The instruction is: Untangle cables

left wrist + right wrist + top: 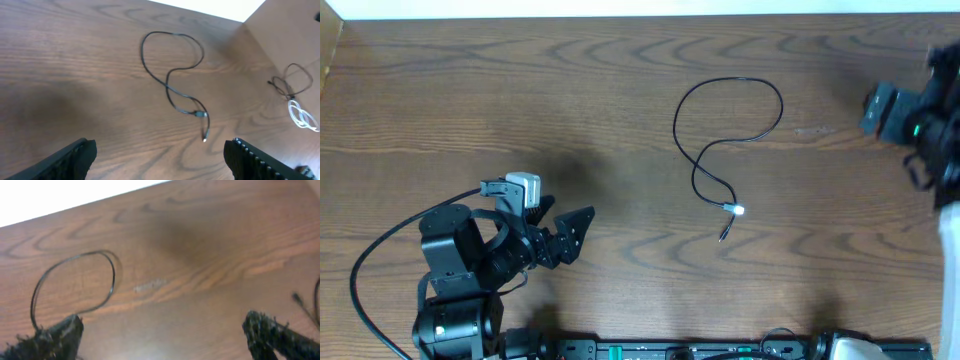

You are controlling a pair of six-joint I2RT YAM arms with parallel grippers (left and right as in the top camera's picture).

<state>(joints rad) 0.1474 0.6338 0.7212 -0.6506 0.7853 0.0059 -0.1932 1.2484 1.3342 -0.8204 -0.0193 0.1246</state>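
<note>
Found one thin black cable (pixel 730 141) lying loose on the wooden table (pixel 470 90), somewhat right of centre and apart from both arms. Noted one open loop at the far end, an S-bend below it, and a short tail ending in a small plug (pixel 737 210) with a pale tip. Saw no knot along the visible run; possible crossing just above the plug, too small to confirm. Recorded a second small bundle (pixel 292 97) of black and white cord far to the right in the left wrist view, apparently tangled; not seen in the overhead view.

Left gripper (pixel 160 157) found spread wide and empty, high over bare wood, short of the plug end. Right gripper (pixel 162 332) likewise spread wide and empty, off to the right of the loop.

Judged the cable very light, limp yet slightly springy, likely to slide on the smooth wood and drag whole when pulled. Judged so thin a cord hard to pinch flat against the table. Recommended hold: the plug end, as thickest and stiffest part. Advised against sharp tugs at the plug joint.
</note>
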